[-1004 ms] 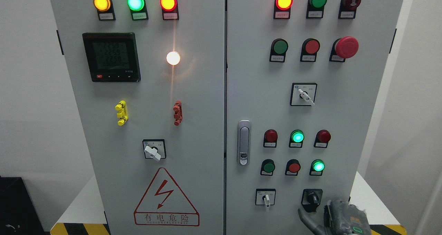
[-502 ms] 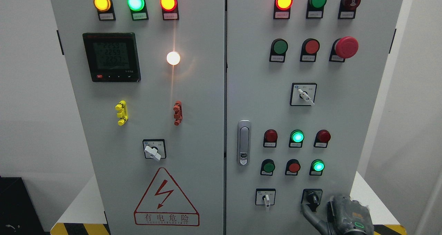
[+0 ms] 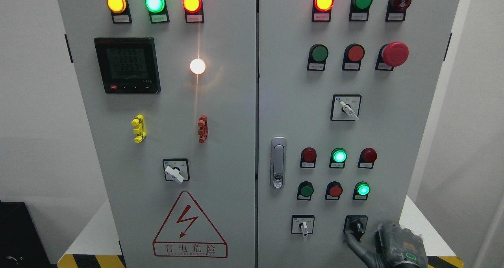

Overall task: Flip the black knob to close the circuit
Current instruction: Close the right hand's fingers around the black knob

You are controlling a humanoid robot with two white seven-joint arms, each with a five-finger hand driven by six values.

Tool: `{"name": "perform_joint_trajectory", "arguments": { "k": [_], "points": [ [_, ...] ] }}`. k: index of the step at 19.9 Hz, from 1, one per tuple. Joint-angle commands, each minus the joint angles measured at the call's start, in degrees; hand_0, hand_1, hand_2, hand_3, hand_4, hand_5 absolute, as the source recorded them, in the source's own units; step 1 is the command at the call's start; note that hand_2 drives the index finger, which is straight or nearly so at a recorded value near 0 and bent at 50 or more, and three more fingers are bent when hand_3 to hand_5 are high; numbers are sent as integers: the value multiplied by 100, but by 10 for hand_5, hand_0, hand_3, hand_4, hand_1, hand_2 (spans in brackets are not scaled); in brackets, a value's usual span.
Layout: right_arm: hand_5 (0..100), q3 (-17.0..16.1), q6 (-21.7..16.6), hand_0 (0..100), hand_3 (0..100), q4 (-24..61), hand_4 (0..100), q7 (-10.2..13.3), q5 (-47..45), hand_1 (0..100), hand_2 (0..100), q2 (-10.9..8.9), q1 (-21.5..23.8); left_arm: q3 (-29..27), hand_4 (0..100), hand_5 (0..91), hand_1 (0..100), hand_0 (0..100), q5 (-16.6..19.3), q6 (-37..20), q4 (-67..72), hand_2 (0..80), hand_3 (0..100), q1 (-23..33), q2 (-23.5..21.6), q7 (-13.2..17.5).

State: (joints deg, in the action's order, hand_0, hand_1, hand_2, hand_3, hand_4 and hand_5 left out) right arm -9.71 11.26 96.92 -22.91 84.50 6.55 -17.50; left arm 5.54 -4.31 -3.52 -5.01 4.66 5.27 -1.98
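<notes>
At the lower right of the frame I see the black knob (image 3: 356, 225), its lever tilted, top leaning slightly left. My right hand (image 3: 388, 246) reaches one finger (image 3: 351, 241) just under it; the frame crops the rest, so its grip I cannot tell.

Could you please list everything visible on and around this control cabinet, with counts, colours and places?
Cabinet: one, grey, two doors, fills the view.
Lit lamps, left door: yellow, green and red along the top; one white below them.
Digital meter: one, black, upper left door.
Clips: one yellow, one red, mid left door.
White-handled selector switches: three, at.
Warning triangle: one, red, lower left door.
Door latch: one, silver, right door's left edge.
Mushroom button: one, red, upper right door.
Black knob: one, bottom right door.
Right robot hand: grey, lower right corner, one finger reaching to just below the knob.
</notes>
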Motion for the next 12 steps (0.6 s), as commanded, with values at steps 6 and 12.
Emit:
{"name": "perform_joint_trajectory", "arguments": {
  "k": [6, 12],
  "points": [
    [860, -101, -19, 0, 1000, -59, 895, 32, -4, 0, 877, -14, -16, 0, 0, 0, 556, 120, 0, 0, 0, 0, 0, 0, 0, -4],
    [857, -110, -28, 0, 1000, -24, 893, 32, -4, 0, 875, -14, -16, 0, 0, 0, 556, 120, 0, 0, 0, 0, 0, 0, 0, -4]
  ]
}}
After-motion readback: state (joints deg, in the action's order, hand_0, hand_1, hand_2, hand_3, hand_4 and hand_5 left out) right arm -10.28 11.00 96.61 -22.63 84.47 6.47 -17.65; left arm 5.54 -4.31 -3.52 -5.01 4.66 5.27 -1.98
